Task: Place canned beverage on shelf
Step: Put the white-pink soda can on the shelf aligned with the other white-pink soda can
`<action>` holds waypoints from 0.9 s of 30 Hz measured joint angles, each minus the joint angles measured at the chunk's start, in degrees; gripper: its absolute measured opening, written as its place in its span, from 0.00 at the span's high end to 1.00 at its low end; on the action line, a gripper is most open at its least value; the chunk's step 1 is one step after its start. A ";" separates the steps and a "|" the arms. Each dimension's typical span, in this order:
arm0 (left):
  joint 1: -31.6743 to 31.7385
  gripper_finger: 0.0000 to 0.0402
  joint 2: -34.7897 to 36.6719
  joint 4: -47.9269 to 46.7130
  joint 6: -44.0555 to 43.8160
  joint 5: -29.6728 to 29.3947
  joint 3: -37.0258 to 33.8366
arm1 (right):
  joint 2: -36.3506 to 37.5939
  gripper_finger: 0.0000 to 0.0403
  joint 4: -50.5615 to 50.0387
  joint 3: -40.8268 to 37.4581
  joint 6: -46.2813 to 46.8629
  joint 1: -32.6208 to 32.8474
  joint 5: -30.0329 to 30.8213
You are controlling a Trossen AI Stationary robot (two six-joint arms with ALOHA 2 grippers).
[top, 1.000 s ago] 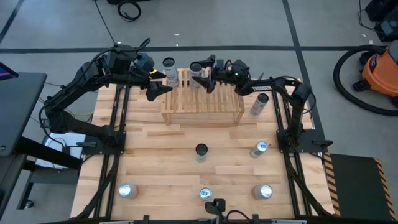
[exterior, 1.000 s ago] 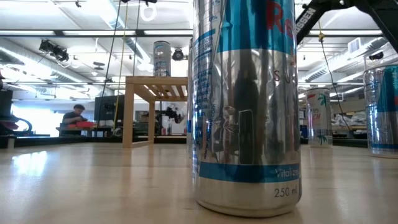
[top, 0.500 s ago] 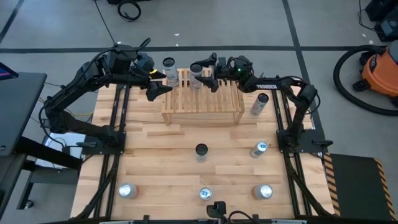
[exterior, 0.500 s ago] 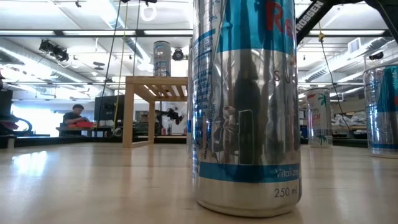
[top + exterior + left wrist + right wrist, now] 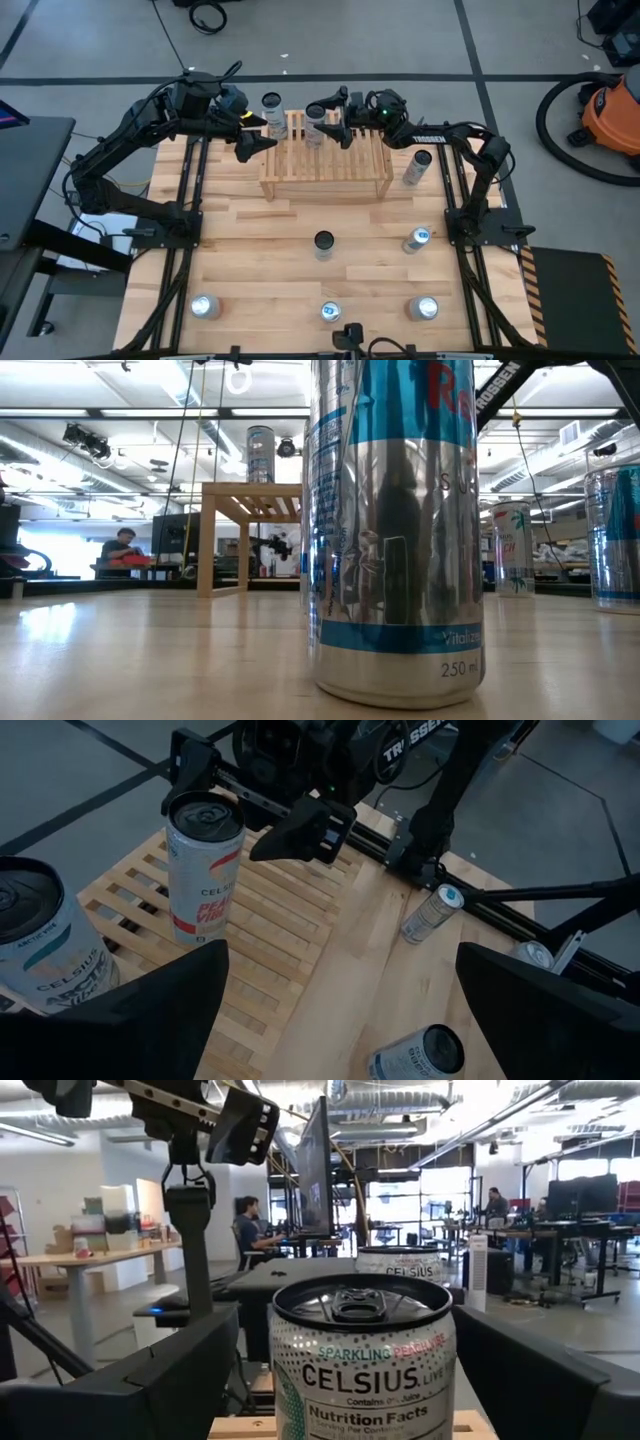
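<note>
The Celsius can point(image 5: 316, 124) stands upright on the slatted top of the shelf point(image 5: 326, 160), toward its far edge; my right wrist view shows its lid and label point(image 5: 362, 1360) straight ahead between my fingers. My right pincer point(image 5: 328, 119) sits around it with the fingers spread to either side, and I cannot tell whether they touch its wall. A second Celsius can point(image 5: 271, 110) stands on the shelf's far left corner, beside my left pincer point(image 5: 250, 133), which hangs open and empty above that corner. From the left wrist both cans show on the slats, the second point(image 5: 45, 945) close by.

The shelf rests at the far middle of the wooden table point(image 5: 260, 255). More cans stand spread over the table: one to the right of the shelf point(image 5: 416, 167), a dark-topped one point(image 5: 323, 243) at the centre, and a silver one point(image 5: 395, 530) right in front of the low camera.
</note>
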State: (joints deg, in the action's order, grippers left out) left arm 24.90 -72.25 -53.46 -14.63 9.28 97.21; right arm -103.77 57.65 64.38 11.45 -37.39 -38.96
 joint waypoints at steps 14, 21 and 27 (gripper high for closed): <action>-0.01 0.02 0.00 0.03 -0.94 0.00 0.00 | -0.04 0.07 -0.69 0.04 5.44 0.19 -1.13; -0.01 0.02 0.00 0.02 -0.88 -0.01 0.00 | -0.13 0.09 -5.43 0.04 2.35 0.52 1.95; -0.01 0.02 0.00 0.01 -0.81 -0.02 0.00 | -0.13 0.18 -5.51 0.04 1.34 0.60 2.34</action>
State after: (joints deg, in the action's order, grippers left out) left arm 24.88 -72.25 -53.45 -15.44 9.26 97.21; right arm -103.90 52.14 64.42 12.80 -36.78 -36.62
